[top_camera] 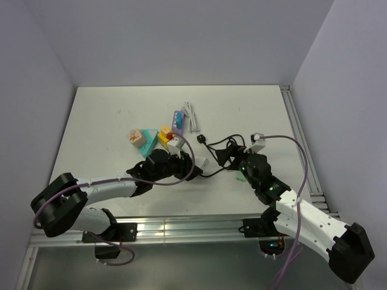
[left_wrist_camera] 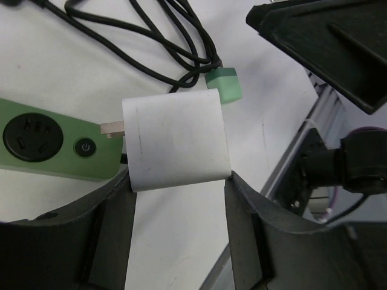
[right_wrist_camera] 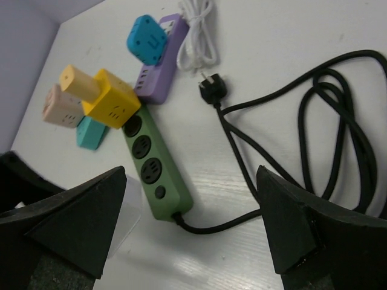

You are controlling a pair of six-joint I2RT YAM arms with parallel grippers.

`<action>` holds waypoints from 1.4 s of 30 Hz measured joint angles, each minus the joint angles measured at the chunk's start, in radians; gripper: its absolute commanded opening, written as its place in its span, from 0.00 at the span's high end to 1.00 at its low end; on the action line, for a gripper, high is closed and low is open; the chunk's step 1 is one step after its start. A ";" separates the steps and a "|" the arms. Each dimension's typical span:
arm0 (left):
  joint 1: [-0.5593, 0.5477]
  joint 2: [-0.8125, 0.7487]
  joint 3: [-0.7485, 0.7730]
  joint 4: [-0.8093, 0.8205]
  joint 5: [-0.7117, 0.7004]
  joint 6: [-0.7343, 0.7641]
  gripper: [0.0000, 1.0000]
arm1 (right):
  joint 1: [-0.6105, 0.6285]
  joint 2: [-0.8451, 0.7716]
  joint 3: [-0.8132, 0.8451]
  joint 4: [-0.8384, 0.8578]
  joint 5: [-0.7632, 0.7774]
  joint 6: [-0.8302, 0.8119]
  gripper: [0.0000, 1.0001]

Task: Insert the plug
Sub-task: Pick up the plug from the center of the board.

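My left gripper [left_wrist_camera: 179, 179] is shut on a white plug [left_wrist_camera: 175, 139], gripping its two sides. The plug's metal prongs [left_wrist_camera: 112, 128] point left and reach over the end of a green power strip [left_wrist_camera: 54, 148] by its round button, beside an empty socket. In the top view the left gripper [top_camera: 195, 162] and the plug [top_camera: 204, 164] sit mid-table. My right gripper [right_wrist_camera: 193, 241] is open and empty, hovering just right of the strip [right_wrist_camera: 154, 169]; the plug shows by its left finger [right_wrist_camera: 130, 205]. The right gripper also shows in the top view [top_camera: 233, 156].
A yellow adapter [right_wrist_camera: 112, 103] sits in the strip's far end. Peach [right_wrist_camera: 60, 106] and teal [right_wrist_camera: 91, 134] adapters lie beside it. A purple strip [right_wrist_camera: 160, 72] carries a blue adapter [right_wrist_camera: 147, 39], with a white cable [right_wrist_camera: 196, 30] behind. A coiled black cable [right_wrist_camera: 320, 133] with its black plug [right_wrist_camera: 213, 89] lies to the right.
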 measured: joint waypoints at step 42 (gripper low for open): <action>0.174 -0.157 -0.203 0.301 0.287 -0.048 1.00 | 0.161 0.293 0.343 -0.264 -0.166 0.475 0.23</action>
